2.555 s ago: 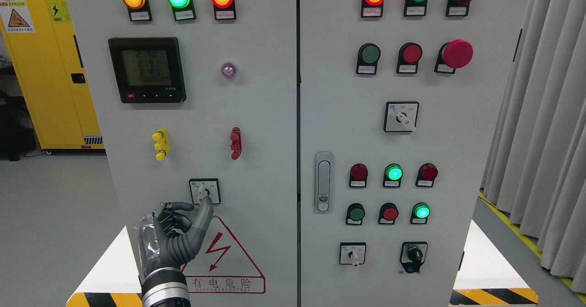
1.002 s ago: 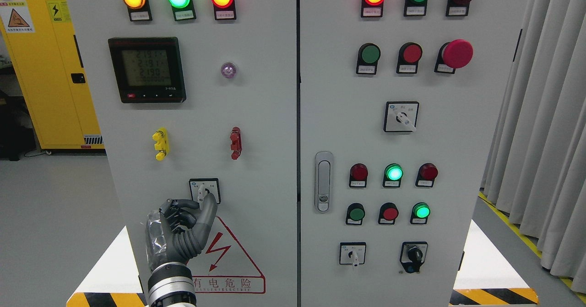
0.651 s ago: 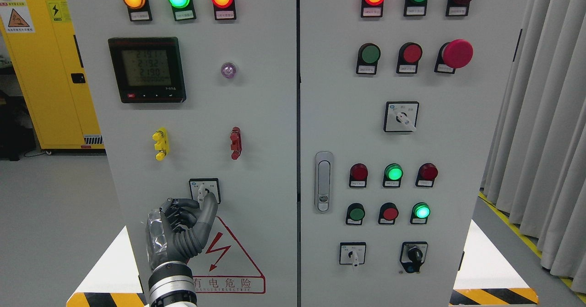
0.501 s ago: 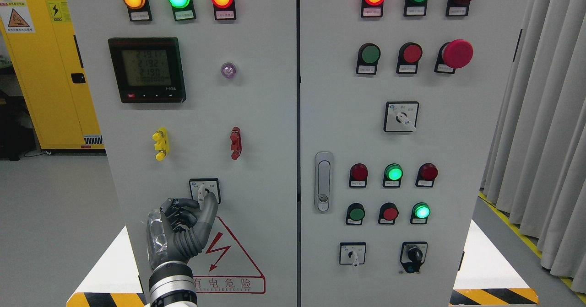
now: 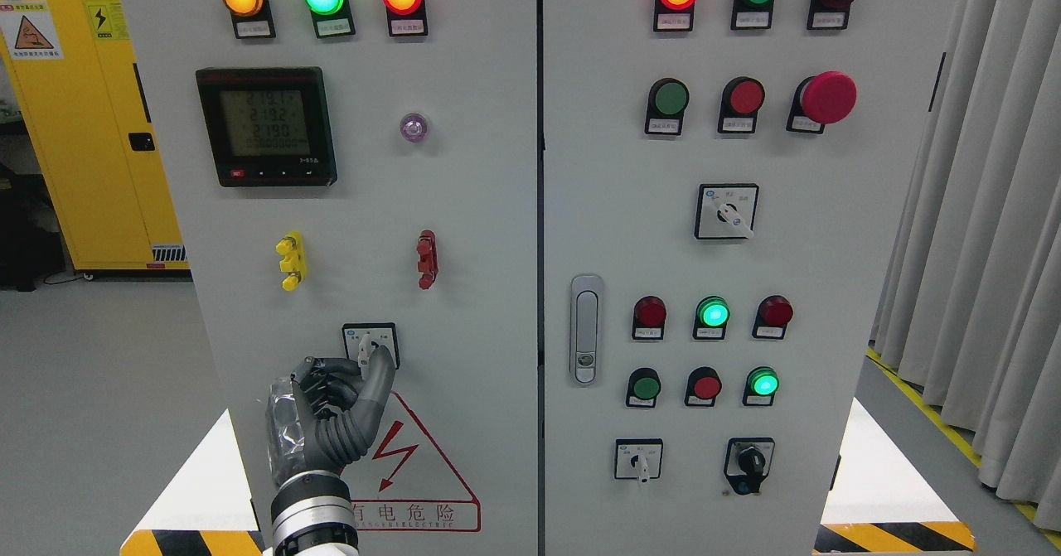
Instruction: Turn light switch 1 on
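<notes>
A small square rotary switch [image 5: 370, 345] with a white handle [image 5: 364, 348] sits low on the grey cabinet's left door [image 5: 464, 208]. The handle points roughly down. My left hand [image 5: 365, 365], dark grey with a shiny wrist cuff, comes up from the bottom edge. Its thumb [image 5: 382, 364] lies against the handle's right side and its curled fingers [image 5: 336, 371] close in from the left, pinching the handle's lower end. My right hand is out of view.
Above the switch are a yellow terminal [image 5: 291, 260], a red terminal [image 5: 427, 258], a digital meter [image 5: 267, 125] and three lit lamps. A red warning triangle [image 5: 406, 456] lies below. The right door carries a latch [image 5: 586, 328], buttons and selector switches. A yellow cabinet [image 5: 83, 125] stands left, curtains [image 5: 986, 249] right.
Since 2.6 s ago my left hand has shifted right and its thumb has risen beside the switch handle, with the fingers closing on it. In the last second it has barely moved.
</notes>
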